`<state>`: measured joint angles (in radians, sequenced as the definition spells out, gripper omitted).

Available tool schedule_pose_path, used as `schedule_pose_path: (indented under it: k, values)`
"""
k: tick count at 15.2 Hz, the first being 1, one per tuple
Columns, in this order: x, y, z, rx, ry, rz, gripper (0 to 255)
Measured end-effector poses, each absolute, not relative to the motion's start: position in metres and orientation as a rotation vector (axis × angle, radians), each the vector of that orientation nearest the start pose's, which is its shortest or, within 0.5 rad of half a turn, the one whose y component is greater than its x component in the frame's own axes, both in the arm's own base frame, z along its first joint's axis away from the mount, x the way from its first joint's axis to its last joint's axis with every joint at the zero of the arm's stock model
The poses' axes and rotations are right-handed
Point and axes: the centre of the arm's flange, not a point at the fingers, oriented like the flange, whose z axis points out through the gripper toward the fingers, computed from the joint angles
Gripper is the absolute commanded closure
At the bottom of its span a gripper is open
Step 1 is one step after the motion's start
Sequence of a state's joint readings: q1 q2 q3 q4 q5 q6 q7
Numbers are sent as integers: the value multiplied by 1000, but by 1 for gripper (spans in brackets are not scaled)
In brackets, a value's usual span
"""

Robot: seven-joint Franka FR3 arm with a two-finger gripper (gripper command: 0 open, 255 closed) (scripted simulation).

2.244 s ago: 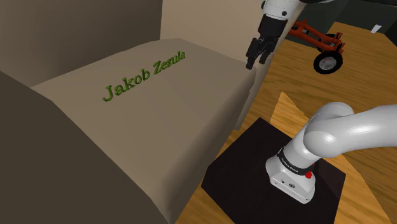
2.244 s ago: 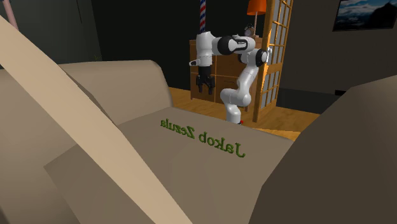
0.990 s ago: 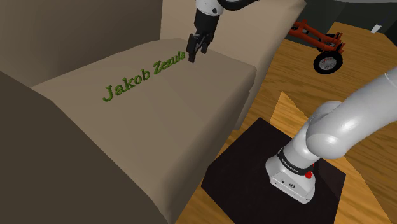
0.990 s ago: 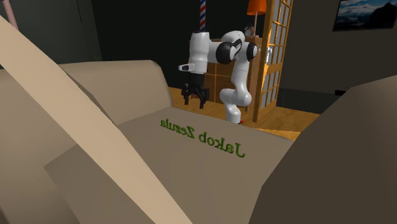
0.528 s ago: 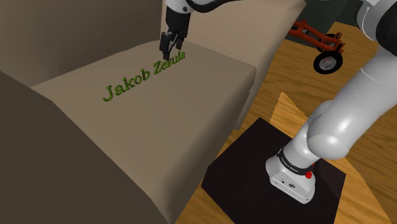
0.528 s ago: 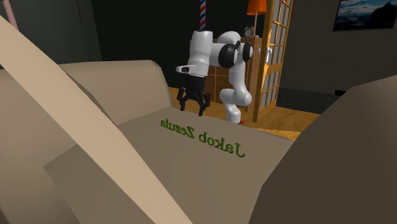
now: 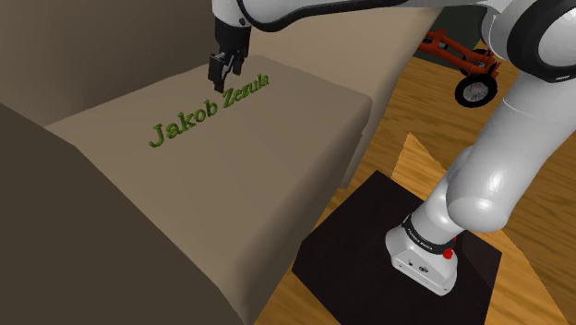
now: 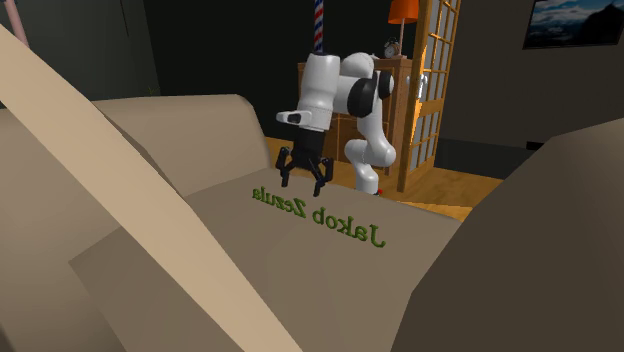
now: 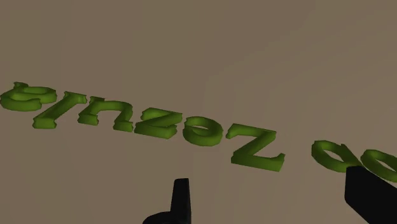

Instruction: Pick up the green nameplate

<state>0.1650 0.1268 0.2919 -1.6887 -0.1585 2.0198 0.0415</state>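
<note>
- Green nameplate point(image 7: 210, 109) reading "Jakob Zezula" lies flat on the tan sofa seat cushion point(image 7: 277, 157), running along the cushion roughly parallel to its front edge.
- Tool point(image 7: 220, 79) hangs near the "Zezula" end of the nameplate, pointing down at the cushion.
- Second exterior view: tool point(image 8: 303, 183) fingers spread apart, just behind the nameplate point(image 8: 318, 213).
- Wrist view: both black fingers point(image 9: 181, 198) stand wide apart, and the green letters point(image 9: 159, 121) lie ahead of them, untouched.
- White arm point(image 7: 498, 175) rises from the black stand point(image 7: 351, 242) on the wood floor point(image 7: 535, 268).
</note>
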Motion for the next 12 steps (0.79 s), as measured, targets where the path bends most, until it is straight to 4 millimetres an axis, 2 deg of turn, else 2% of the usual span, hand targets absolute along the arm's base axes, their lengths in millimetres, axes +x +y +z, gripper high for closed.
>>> schedule_pose_path:
  k: [4,5,12]
  values:
    - [565,258,519,-3093,-731,-370,0]
    - [565,259,516,-3093,-731,-370,255]
    - [565,259,514,-3093,-731,-373,255]
